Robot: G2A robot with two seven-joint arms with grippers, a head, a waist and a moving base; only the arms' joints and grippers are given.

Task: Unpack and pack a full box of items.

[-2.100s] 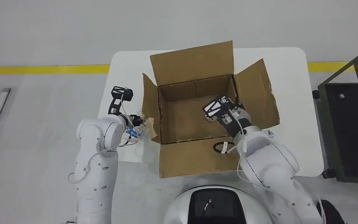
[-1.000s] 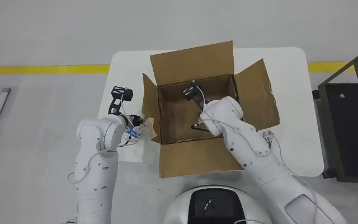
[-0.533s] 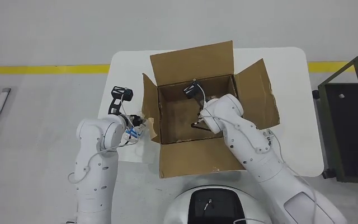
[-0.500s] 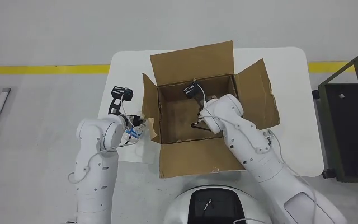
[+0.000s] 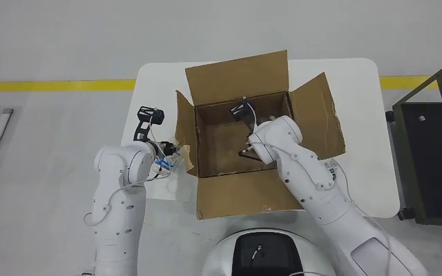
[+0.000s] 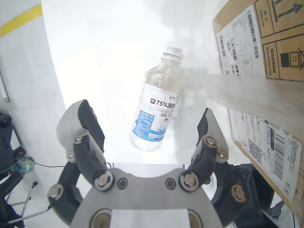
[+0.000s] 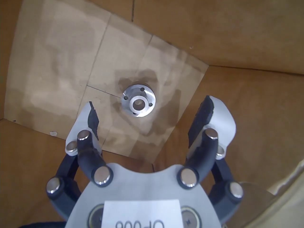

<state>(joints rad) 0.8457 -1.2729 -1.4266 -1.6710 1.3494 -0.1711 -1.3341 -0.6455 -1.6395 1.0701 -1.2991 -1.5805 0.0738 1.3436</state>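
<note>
An open cardboard box (image 5: pixel 242 77) stands on the white table (image 5: pixel 359 76). My right gripper (image 7: pixel 150 104) hangs open inside it, just above a small round metal flange (image 7: pixel 138 103) that lies on the box floor (image 7: pixel 59 60). In the top view the right arm reaches down into the box, with its gripper (image 5: pixel 246 151) low near the middle. A clear bottle (image 6: pixel 161 84) with a white and blue label lies on the table left of the box. It rests between and just ahead of my open left gripper (image 6: pixel 144 110), which does not touch it.
All the box's flaps stand outward, and the left flap (image 6: pixel 273 36) with its labels hangs close beside the bottle. A dark green cart (image 5: pixel 421 159) stands off the table's right edge. A yellow line (image 5: pixel 69 85) runs along the floor behind.
The right arm swung from the box's right side down toward its middle, then edged slightly toward the back. The left arm and the bottle have not moved.
</note>
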